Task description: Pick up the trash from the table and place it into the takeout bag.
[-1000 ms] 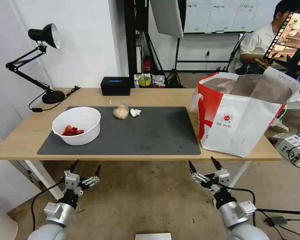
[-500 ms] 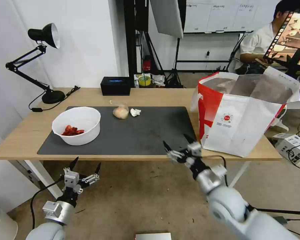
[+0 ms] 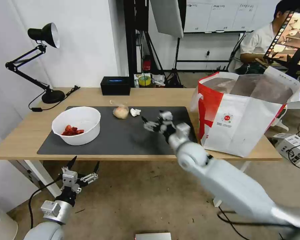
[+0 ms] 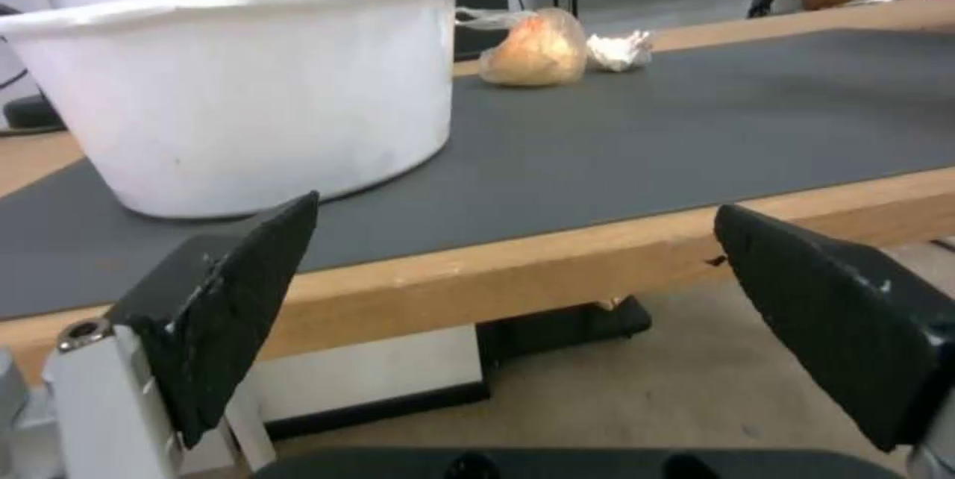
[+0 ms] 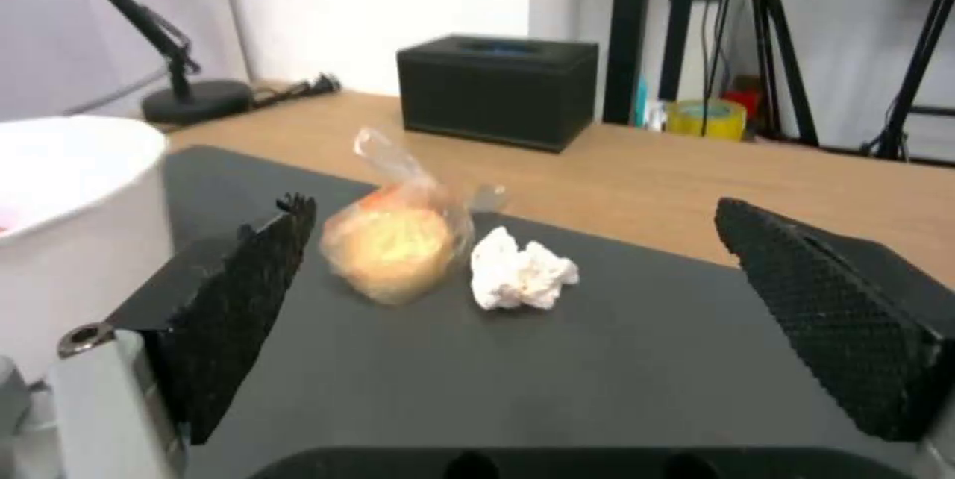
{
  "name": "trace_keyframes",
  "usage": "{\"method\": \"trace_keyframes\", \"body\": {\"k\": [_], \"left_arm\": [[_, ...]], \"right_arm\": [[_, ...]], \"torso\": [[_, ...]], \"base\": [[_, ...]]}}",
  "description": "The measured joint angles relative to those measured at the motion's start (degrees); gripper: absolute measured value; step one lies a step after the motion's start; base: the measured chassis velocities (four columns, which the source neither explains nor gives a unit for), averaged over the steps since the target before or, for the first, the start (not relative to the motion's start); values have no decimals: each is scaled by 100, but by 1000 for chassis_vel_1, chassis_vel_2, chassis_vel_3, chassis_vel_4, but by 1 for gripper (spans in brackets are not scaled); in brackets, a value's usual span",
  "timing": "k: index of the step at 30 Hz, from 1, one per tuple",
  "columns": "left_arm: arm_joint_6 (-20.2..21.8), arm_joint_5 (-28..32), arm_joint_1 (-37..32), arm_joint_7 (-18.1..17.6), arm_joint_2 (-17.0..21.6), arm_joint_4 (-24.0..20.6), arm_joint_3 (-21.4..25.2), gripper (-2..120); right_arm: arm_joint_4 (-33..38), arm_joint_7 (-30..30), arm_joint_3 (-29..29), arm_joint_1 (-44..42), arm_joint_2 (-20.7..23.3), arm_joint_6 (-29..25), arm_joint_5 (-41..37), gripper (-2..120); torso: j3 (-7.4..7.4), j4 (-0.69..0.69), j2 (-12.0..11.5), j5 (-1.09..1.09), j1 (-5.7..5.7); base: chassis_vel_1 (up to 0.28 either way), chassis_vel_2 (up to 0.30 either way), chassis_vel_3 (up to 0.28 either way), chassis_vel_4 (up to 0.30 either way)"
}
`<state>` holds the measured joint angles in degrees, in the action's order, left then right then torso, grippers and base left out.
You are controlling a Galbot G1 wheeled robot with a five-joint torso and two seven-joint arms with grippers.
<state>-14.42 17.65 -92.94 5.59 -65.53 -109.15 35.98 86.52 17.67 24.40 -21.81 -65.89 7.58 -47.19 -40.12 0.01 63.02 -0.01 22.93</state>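
The step in hand looks like the reach for a first piece of trash. The right hand (image 3: 155, 122) hangs over the dark grey mat (image 3: 130, 140) on the worktop (image 3: 26, 140), its fingers spread wide with nothing between them, and the right wrist view shows it aimed at two pieces lying just beside each other at the mat's 12 o'clock edge: the small clear bag with a beige lump (image 5: 401, 236) and the crumpled white tissue (image 5: 521, 271). From the hand, both sit at about 10 o'clock, near but not touched. The left hand (image 3: 79, 172) is parked below the worktop's front edge, at about 7 o'clock of the mat, fingers also wide apart and empty.

I judge the next move calls for closing the gap to whichever piece is chosen, lowering the open fingers around it and pinching softly; both are light, crushable things, and sitting side by side, one could be nudged while the other is taken.

The white bowl (image 3: 77, 125) stands at the mat's 9 o'clock end with red scraps (image 3: 71, 130) in its bottom. The takeout bag (image 3: 243, 116) stands upright at 3 o'clock, mouth open, silvery lining showing; whether anything lies inside, I cannot tell. The black tissue box (image 3: 115, 85) sits beyond the mat at 12 o'clock
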Motion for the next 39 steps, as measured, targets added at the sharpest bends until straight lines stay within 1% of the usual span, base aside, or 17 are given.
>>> {"method": "trace_keyframes", "body": {"k": [1, 3, 5, 7, 9, 11, 12, 14, 15, 18, 19, 22, 24, 25, 29, 32, 39], "left_arm": [[0, 0, 0, 0, 0, 0, 0, 100], [-6, -3, -15, 0, -22, 1, -1, 100], [-7, -3, -17, 0, -24, 1, 0, 100], [-19, -7, -32, 1, -29, -3, 7, 100], [-21, -7, -37, 0, -30, -7, 13, 100], [-33, -7, -60, 0, -30, -19, 36, 100], [-33, -7, -60, 0, -30, -19, 36, 100], [-63, -7, -93, 1, -31, -25, 53, 100], [-63, -7, -93, 1, -31, -25, 53, 100], [-99, -7, -127, 2, -44, -33, 64, 100], [-99, -7, -127, 2, -44, -33, 64, 100], [-122, -7, -144, 4, -51, -34, 69, 100], [-140, -8, -152, 6, -62, -34, 76, 100], [-140, -8, -152, 6, -62, -34, 76, 100], [-159, -8, -143, 11, -66, -35, 77, 100], [-168, -9, -130, 14, -67, -35, 77, 100], [-198, -8, -118, 21, -65, -31, 71, 100]], "right_arm": [[0, 0, 0, 0, 0, 0, 0, 100], [-623, -6, 122, 385, -360, 174, -108, 100], [-766, -17, 150, 465, -441, 217, -137, 100], [-1336, -103, 254, 794, -769, 349, -212, 100], [-1475, -130, 271, 872, -852, 380, -217, 100], [-2038, -223, 299, 1108, -1186, 504, -235, 100], [-2038, -223, 299, 1108, -1186, 504, -235, 100], [-2639, -395, 293, 1298, -1516, 522, -218, 100], [-2639, -395, 293, 1298, -1516, 522, -218, 100], [-3216, -650, 285, 1492, -1799, 522, -188, 100], [-3216, -650, 285, 1492, -1799, 522, -188, 100], [-3575, -822, 319, 1622, -1955, 527, -147, 100], [-4020, -945, 323, 1736, -2147, 537, 2, 100], [-4020, -945, 323, 1736, -2147, 537, 2, 100], [-4568, -1226, 297, 1843, -2349, 554, 146, 100], [-4760, -1379, 296, 1874, -2409, 574, 218, 100], [-4905, -1577, 300, 1886, -2431, 638, 241, 100]], "torso": [[0, 0, 0, 0, 0], [0, 0, 0, -1, 0], [0, 0, 0, -1, 0], [0, 0, 0, -1, 0], [1, 0, 0, -1, 0], [0, 0, 0, 0, -1], [0, 0, 0, 0, -1], [1, 0, 0, 0, -1], [1, 0, 0, 0, -1], [1, 0, 0, 0, -1], [1, 0, 0, 0, -1], [1, 0, 0, 0, -1], [1, 0, 1, 0, -1], [1, 0, 1, 0, -1], [1, -1, 1, 0, -1], [1, -1, 1, 1, -1], [1, -1, 1, 1, -1]], "base": [[0, 0, 0, 0], [0, 0, 0, 0], [0, 0, 0, 0], [0, 0, 0, 0], [0, 0, 0, 0], [0, 0, 0, 0], [0, 0, 0, 0], [0, 0, 0, 0], [0, 0, 0, 0], [0, 0, 0, 0], [0, 0, 0, 0], [0, 0, 0, 0], [0, 0, 0, 0], [0, 0, 0, 0], [0, 0, 0, 0], [0, 0, 0, 0], [0, 0, 0, 0]]}}
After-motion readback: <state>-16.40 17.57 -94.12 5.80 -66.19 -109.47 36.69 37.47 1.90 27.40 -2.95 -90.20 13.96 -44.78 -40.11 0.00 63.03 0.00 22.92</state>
